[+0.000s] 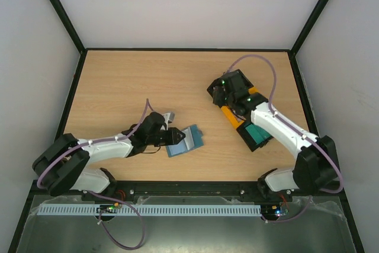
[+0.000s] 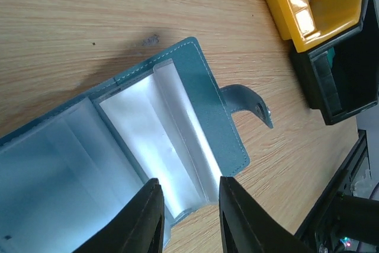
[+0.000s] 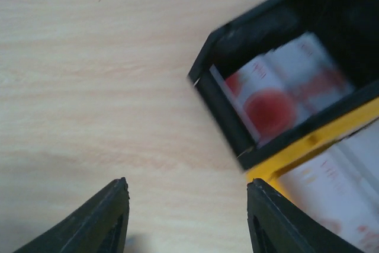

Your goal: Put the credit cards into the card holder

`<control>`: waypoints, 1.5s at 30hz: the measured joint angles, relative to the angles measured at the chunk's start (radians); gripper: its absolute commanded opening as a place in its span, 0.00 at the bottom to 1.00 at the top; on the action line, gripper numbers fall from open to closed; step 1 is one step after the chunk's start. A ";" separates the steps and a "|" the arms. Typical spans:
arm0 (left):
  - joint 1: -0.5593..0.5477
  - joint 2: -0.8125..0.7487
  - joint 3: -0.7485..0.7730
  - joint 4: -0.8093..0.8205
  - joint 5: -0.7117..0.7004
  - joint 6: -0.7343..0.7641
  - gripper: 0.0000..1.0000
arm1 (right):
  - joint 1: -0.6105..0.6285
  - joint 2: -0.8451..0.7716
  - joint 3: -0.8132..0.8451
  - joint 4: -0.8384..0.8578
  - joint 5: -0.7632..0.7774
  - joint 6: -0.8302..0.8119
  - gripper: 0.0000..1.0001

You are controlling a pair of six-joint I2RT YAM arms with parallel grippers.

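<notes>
Credit cards [image 3: 278, 96] lie inside black bin [image 3: 204, 84], long axis along bin. Right gripper [image 3: 188, 186] wide, empty, just outside bin's corner; nearer arm. Card holder [image 1: 185, 140] open, well apart from bin; left gripper [image 2: 190, 185] narrow at its edge, grip unclear.

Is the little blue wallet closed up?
No, the card holder lies opened out on the table, with its pale inside facing up.
</notes>
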 measured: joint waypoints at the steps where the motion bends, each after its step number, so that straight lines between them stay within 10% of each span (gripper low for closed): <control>1: -0.003 0.010 0.002 0.011 0.005 0.000 0.28 | -0.037 0.014 0.030 -0.011 -0.001 -0.040 0.54; 19: -0.019 0.122 0.031 0.064 0.034 0.011 0.29 | -0.137 0.531 0.365 -0.116 0.060 -0.402 0.28; 45: -0.019 0.231 0.113 0.044 0.047 0.077 0.29 | -0.173 0.619 0.434 -0.148 0.003 -0.461 0.02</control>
